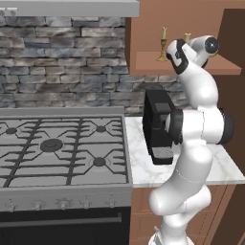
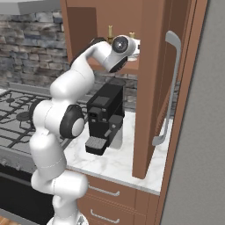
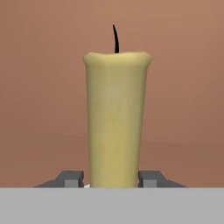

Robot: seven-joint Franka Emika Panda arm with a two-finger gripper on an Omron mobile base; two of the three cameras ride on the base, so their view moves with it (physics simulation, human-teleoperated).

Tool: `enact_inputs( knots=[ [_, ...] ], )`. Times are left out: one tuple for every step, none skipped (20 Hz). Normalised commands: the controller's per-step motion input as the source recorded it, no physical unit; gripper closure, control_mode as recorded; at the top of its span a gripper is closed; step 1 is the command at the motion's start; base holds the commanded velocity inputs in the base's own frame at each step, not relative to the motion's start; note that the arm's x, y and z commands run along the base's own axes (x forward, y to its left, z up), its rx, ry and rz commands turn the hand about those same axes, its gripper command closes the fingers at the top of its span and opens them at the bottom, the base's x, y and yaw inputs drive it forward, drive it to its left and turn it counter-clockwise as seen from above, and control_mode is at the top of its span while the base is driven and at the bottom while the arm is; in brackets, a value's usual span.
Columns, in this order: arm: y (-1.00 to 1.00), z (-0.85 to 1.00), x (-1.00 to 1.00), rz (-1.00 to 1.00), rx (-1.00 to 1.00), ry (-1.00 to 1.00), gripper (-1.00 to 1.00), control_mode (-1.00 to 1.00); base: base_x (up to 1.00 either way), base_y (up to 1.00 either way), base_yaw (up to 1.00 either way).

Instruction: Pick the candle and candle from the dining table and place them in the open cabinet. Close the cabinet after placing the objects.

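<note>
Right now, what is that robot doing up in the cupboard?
The robot's arm is reaching into the open wooden cabinet above the counter. Its gripper has a finger on each side of a yellow candle, which stands upright between them. Another candle on a tall brass candlestick already stands on the cabinet shelf. The cabinet door is open. A black coffee machine sits on the counter below.

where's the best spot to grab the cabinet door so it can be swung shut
Probably the slim vertical silver bar handle, taken near its middle and pinched across the bar. The cabinet door stands wide open with the handle standing off its outer face, so come in from that outer side.
</note>
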Motion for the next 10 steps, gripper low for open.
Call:
enact_inputs(
  knots=[
    [0.00, -0.21, 0.11, 0.00, -0.02, 0.00, 1.00, -1.00, 0.00, 0.00, 0.00],
    [0.00, -0.21, 0.10, 0.00, -0.03, 0.00, 1.00, -1.00, 0.00, 0.00, 0.00],
    [0.00, -0.20, 0.10, 0.00, -0.03, 0.00, 1.00, -1.00, 0.00, 0.00, 0.00],
    [0.00, -0.20, 0.09, 0.00, -0.03, 0.00, 1.00, -1.00, 0.00, 0.00, 0.00],
    [0.00, -0.21, 0.08, 0.00, -0.03, 0.00, 1.00, -1.00, 0.00, 0.00, 0.00],
    [0.00, -0.21, 0.05, 0.00, -0.03, 0.00, 1.00, -1.00, 0.00, 0.00, 0.00],
    [0.00, -0.21, 0.01, 0.00, -0.03, 0.00, 1.00, -1.00, 0.00, 0.00, 0.00],
    [0.00, -0.23, 0.00, 0.00, -0.04, 0.00, 1.00, -1.00, 0.00, 0.00, 0.00],
    [0.00, -0.25, 0.00, 0.00, -0.04, 0.00, 1.00, -1.00, 0.00, 0.00, 0.00],
    [0.00, -0.24, 0.00, 0.00, -0.06, 0.00, -1.00, -1.00, 0.00, 0.00, 0.00]
  ],
)
